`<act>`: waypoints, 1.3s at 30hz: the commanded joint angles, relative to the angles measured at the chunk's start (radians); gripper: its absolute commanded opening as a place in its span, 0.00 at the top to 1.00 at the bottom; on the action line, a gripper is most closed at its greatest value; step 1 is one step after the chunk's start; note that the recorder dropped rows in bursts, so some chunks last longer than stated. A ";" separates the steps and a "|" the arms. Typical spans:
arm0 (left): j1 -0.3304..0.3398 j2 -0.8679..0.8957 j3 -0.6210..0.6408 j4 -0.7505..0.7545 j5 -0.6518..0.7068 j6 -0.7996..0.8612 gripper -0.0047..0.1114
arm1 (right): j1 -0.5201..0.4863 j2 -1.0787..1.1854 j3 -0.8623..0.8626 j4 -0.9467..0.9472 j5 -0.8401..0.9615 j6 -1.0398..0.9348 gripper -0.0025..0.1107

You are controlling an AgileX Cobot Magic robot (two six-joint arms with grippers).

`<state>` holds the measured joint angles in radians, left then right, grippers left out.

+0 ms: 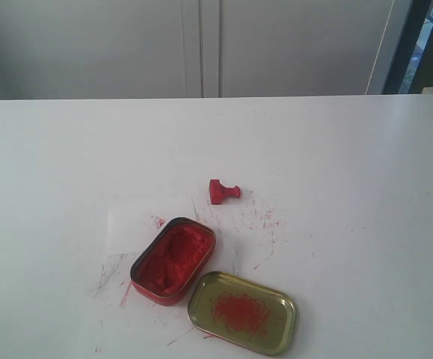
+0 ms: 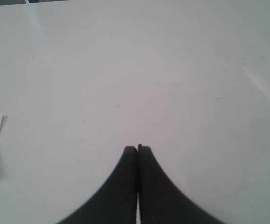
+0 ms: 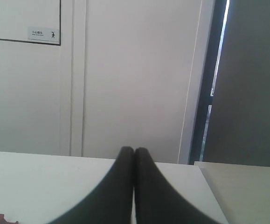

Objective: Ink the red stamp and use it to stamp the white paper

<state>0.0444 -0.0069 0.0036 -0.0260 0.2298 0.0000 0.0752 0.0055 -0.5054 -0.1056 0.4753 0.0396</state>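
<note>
Item 1: red stamp (image 1: 223, 191), lying on its side on the table (image 1: 351, 149), near the far edge of the white paper (image 1: 130, 224), gripped by nothing. Item 2: ink tin (image 1: 173, 260), open, set on the paper, with the gold lid (image 1: 242, 313) just beside it. Left gripper (image 2: 137, 148) and right gripper (image 3: 134, 150): jaws pressed together, nothing held. Red smears are noted on the paper, yet pickup, inking and stamping are all judged outstanding.
</note>
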 commanded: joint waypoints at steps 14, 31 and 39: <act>0.002 0.007 -0.004 0.001 0.002 0.000 0.96 | -0.006 -0.005 0.202 0.057 -0.009 -0.010 0.98; 0.002 0.007 -0.004 0.001 0.002 0.000 0.96 | -0.006 -0.005 0.498 0.106 -0.157 -0.010 0.98; 0.002 0.007 -0.004 0.001 0.002 0.000 0.96 | -0.006 -0.005 0.505 0.117 -0.141 -0.010 0.98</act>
<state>0.0444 -0.0069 0.0036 -0.0260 0.2298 0.0000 0.0752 0.0055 -0.0056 0.0053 0.3401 0.0381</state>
